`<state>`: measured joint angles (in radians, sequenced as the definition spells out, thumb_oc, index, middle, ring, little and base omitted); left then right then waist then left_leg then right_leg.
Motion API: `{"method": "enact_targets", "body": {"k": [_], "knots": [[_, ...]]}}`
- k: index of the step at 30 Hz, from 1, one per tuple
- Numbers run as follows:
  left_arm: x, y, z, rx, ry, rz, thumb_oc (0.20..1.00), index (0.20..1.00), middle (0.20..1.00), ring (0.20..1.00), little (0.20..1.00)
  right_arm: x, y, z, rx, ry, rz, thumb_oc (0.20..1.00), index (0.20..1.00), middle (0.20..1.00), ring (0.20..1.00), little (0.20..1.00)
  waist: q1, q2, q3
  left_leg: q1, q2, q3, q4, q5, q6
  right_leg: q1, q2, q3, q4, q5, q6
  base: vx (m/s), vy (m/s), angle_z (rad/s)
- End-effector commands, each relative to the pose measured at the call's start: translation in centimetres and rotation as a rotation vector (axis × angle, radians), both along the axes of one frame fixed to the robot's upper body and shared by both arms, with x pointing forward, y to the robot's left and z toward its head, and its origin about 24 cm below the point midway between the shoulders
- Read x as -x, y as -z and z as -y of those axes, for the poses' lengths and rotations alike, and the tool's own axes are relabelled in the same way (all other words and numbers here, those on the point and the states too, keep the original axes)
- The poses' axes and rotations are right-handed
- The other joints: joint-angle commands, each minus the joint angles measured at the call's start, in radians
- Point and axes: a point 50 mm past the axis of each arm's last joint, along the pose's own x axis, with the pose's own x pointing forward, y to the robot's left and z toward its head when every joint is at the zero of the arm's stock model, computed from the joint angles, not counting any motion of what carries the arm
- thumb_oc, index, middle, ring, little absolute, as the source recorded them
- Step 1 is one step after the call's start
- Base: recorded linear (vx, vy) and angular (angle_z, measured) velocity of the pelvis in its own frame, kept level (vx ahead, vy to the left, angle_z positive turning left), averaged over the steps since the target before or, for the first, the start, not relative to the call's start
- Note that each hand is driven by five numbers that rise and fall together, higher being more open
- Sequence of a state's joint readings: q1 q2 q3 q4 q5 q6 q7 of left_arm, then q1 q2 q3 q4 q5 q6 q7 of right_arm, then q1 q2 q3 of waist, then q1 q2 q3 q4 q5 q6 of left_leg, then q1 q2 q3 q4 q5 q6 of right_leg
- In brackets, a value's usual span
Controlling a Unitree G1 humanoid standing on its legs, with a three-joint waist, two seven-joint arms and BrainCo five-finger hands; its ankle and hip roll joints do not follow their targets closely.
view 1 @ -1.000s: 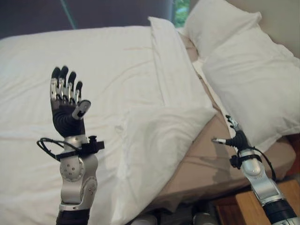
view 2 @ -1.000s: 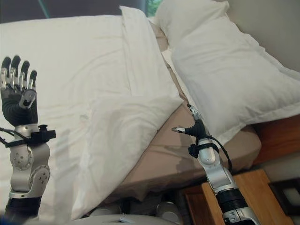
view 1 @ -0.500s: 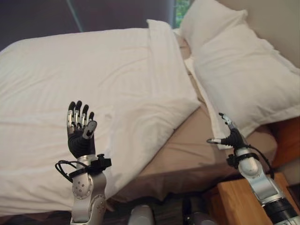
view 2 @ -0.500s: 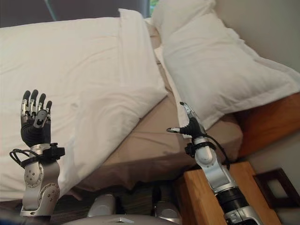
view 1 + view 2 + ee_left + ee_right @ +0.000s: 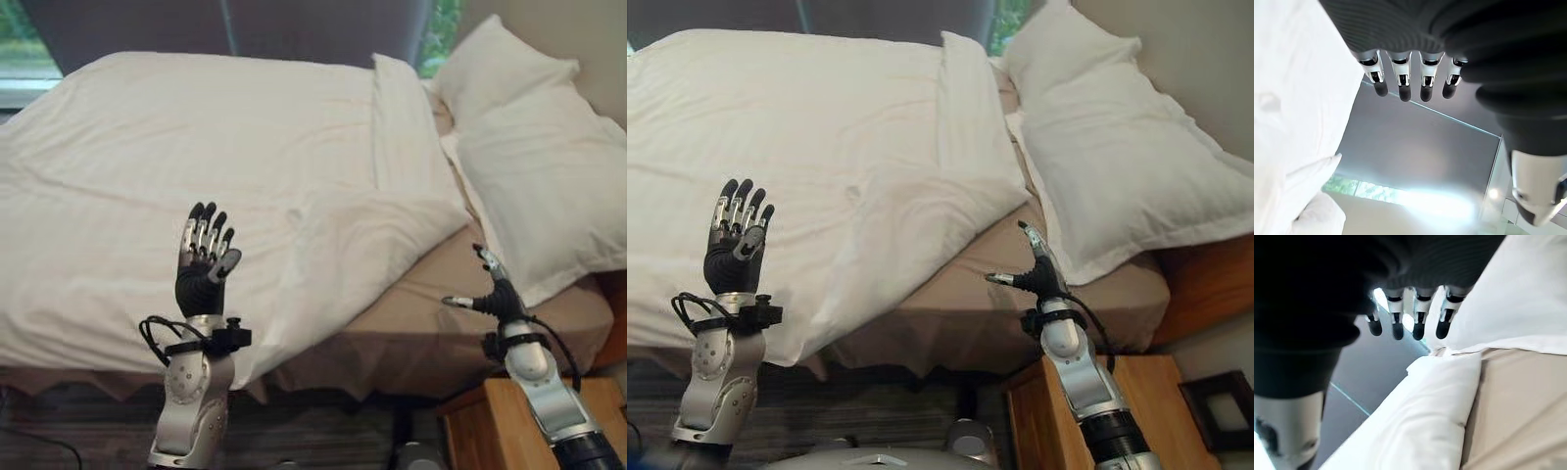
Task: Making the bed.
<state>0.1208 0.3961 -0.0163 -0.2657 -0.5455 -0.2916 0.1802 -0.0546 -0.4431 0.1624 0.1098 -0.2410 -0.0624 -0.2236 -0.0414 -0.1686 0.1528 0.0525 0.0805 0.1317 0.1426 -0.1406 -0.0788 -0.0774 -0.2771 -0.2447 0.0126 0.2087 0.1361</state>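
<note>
Both eye views have swung since the earlier frames, so more of the bed's far side and the dark curtain now show; this is camera motion, not a shift of the bedding. The left robot hand has dropped lower against the cover than a second ago.

White duvet (image 5: 196, 157) lies spread over most of the bed, its turned-down top edge forming a band at about 1 o'clock. Its near corner (image 5: 411, 220) is folded back at an angle toward 3 o'clock, leaving the tan sheet (image 5: 441, 323) bare along the near edge; this corner is judged to be the part not yet made. Two white pillows (image 5: 1107, 166) are stacked at 2 o'clock by the wooden headboard (image 5: 1205, 284), the lower one overhanging the bare sheet.

Left robot hand (image 5: 203, 264) is raised in front of the duvet at 7 o'clock, fingers straight and upright, holding nothing. Right robot hand (image 5: 1031, 274) hovers over the tan sheet at 5 o'clock, fingers and thumb spread, empty, near the pillow edge, probably poised to reach the folded corner. A wooden nightstand (image 5: 1136, 392) stands below it.
</note>
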Motion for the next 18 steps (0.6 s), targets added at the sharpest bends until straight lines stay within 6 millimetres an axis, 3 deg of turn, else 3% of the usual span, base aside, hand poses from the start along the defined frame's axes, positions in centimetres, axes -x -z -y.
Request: {"method": "enact_targets", "body": {"k": [1,2,4,8,9,11,13,16,18], "knots": [[0.2,-2.8,-0.5,-0.088,-0.013,0.133,1.000,1.000,1.000,1.000,1.000,-3.3,-5.3,0.3,0.154,-0.036,0.192,1.000,1.000,1.000,1.000,1.000,0.011,0.111,0.066,0.130,0.041,0.030,-0.230,0.038,0.063,0.048,0.091,0.009,0.226,-0.247,0.019,-0.13,0.211,-0.06],[0.2,-2.8,-0.6,-0.103,-0.020,0.133,1.000,1.000,1.000,1.000,1.000,-3.6,-5.5,0.1,0.154,-0.041,0.202,1.000,1.000,1.000,1.000,1.000,0.023,0.104,0.066,0.123,0.029,0.027,-0.230,0.042,0.071,0.054,0.098,0.020,0.252,-0.252,0.017,-0.10,0.160,-0.08],[0.5,-3.1,-1.2,-0.133,-0.037,0.135,1.000,1.000,1.000,1.000,1.000,-4.1,-6.3,0.1,0.173,-0.047,0.223,1.000,1.000,1.000,1.000,1.000,0.059,0.079,0.052,0.104,0.008,0.010,-0.226,0.040,0.073,0.107,0.099,-0.005,0.200,-0.320,-0.006,-0.02,0.076,-0.12],[0.6,-2.7,-1.7,-0.108,-0.058,0.112,1.000,1.000,1.000,1.000,1.000,-5.3,-7.5,-0.5,0.202,-0.057,0.248,1.000,1.000,1.000,1.000,1.000,0.075,0.063,0.059,0.105,0.001,0.002,-0.221,0.052,0.094,0.051,0.110,0.003,0.348,-0.287,0.015,-0.02,0.040,0.13],[0.7,-2.3,-2.0,-0.104,-0.074,0.087,1.000,1.000,1.000,1.000,1.000,-5.9,-7.8,-0.7,0.202,-0.044,0.251,1.000,1.000,1.000,1.000,1.000,0.074,0.078,0.074,0.116,0.014,-0.004,-0.222,0.056,0.108,0.014,0.133,0.026,0.483,-0.264,0.035,-0.05,0.036,0.31],[0.9,-2.0,-2.2,-0.113,-0.079,0.067,1.000,1.000,1.000,1.000,1.000,-6.2,-8.0,-0.8,0.198,-0.034,0.255,1.000,1.000,1.000,1.000,1.000,0.081,0.078,0.079,0.113,0.013,-0.019,-0.223,0.057,0.111,-0.004,0.142,0.047,0.516,-0.269,0.027,-0.03,0.000,0.32],[0.4,-1.2,-2.3,-0.131,-0.093,0.021,1.000,1.000,1.000,1.000,1.000,-6.4,-8.3,-1.1,0.184,-0.038,0.263,1.000,1.000,1.000,1.000,1.000,0.076,0.063,0.069,0.091,0.001,-0.045,-0.224,0.057,0.099,0.019,0.158,0.086,0.368,-0.336,-0.007,0.05,-0.084,0.13],[-1.0,-1.9,-3.0,-0.101,-0.132,0.056,1.000,1.000,1.000,1.000,1.000,-7.6,-7.8,-1.2,0.199,-0.020,0.229,1.000,1.000,1.000,1.000,1.000,0.090,0.037,0.047,0.059,-0.028,-0.073,-0.220,0.054,0.083,0.114,0.180,0.165,0.063,-0.333,-0.044,0.14,-0.111,0.44],[-1.0,-1.5,-3.1,-0.082,-0.148,0.042,1.000,1.000,1.000,1.000,1.000,-8.2,-8.2,-2.5,0.210,-0.046,0.242,1.000,1.000,1.000,1.000,1.000,0.097,0.032,0.040,0.066,-0.031,-0.072,-0.219,0.049,0.081,0.129,0.174,0.171,0.026,-0.315,-0.044,0.12,-0.070,0.40]]}}
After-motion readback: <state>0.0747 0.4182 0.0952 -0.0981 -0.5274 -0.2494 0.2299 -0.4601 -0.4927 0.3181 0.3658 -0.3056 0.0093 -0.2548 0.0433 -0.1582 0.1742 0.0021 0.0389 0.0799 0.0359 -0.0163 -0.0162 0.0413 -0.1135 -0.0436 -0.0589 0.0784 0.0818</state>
